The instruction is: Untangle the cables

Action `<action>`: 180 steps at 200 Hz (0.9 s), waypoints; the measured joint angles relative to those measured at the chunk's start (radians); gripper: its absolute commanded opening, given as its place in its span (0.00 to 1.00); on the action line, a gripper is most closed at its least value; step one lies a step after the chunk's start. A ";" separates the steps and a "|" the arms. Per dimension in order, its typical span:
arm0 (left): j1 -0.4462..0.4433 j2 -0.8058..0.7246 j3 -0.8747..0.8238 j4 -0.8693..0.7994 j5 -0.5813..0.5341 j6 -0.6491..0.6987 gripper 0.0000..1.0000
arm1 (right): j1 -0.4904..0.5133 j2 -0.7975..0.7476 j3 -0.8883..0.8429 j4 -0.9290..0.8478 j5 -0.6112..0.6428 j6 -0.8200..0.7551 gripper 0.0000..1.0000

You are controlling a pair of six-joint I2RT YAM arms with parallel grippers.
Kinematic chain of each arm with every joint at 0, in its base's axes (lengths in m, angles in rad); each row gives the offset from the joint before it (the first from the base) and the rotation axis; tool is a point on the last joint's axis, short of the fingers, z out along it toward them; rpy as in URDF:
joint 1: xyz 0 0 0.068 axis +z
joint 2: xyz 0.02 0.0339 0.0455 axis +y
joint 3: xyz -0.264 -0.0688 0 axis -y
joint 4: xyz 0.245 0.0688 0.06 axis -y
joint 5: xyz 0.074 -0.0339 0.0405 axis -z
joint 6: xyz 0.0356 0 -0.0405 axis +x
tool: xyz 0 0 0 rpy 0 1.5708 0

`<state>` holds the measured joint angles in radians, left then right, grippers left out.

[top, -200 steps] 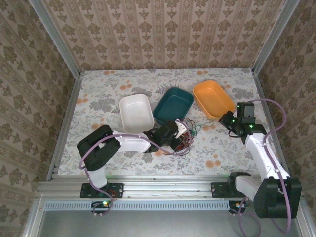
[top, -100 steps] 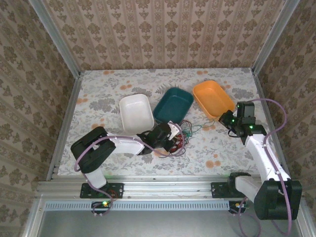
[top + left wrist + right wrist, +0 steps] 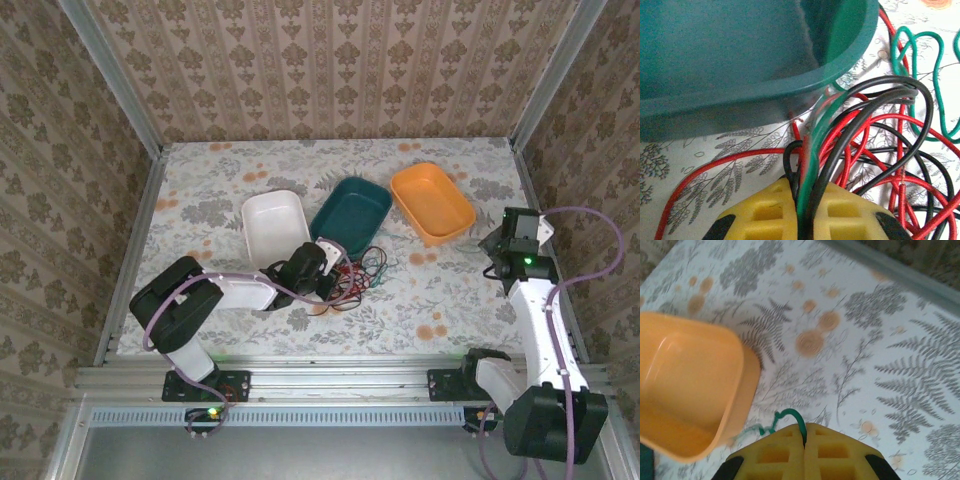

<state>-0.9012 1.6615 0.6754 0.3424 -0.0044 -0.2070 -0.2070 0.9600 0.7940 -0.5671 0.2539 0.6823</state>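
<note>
I read the left gripper (image 3: 802,200) as clamped: its yellow pads (image 3: 765,212) are pressed together on a bundle of black, green and red strands drawn from the cables (image 3: 880,145). In the top view the left gripper (image 3: 335,262) sits low on the table (image 3: 200,190), at the near-left edge of the cables (image 3: 352,272). The tangle lies on the patterned cloth just in front of the teal tray (image 3: 350,213). In the left wrist view the teal tray (image 3: 740,50) stands directly ahead of the pads, and red and black loops spread out to the right of it. A separate green loop (image 3: 937,75) lies beyond those, flat on the cloth. The white tray (image 3: 275,228) sits to the left of the teal one and the orange tray (image 3: 432,203) to its right. The right gripper (image 3: 496,246) is well apart from the tangle, near the right edge of the table. In its wrist view the right gripper (image 3: 804,437) is closed, with the green cable (image 3: 785,415) pinched between its pads. The free part of that cable curls left toward the base of the orange tray (image 3: 685,390). I cannot trace this strand back to the tangle in the top view.
</note>
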 measured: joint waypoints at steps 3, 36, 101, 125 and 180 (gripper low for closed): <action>0.000 0.000 0.000 -0.002 -0.003 -0.001 0.00 | -0.003 0.000 0.001 0.000 0.004 0.001 0.00; -0.001 0.000 0.000 -0.006 -0.030 -0.007 0.00 | -0.009 0.004 0.001 0.002 -0.003 0.003 0.00; -0.049 0.005 0.008 -0.018 -0.087 0.023 0.00 | -0.009 0.004 0.000 0.094 -0.122 -0.001 0.00; -0.055 0.013 0.028 -0.040 -0.090 0.029 0.00 | -0.008 0.053 0.002 0.154 -0.187 0.006 0.00; -0.051 0.012 0.068 -0.106 -0.070 0.045 0.33 | 0.061 0.154 0.005 0.291 -0.301 0.029 0.00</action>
<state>-0.9524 1.6737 0.7429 0.2363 -0.0746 -0.1623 -0.1459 1.1141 0.7990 -0.2760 -0.0467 0.7113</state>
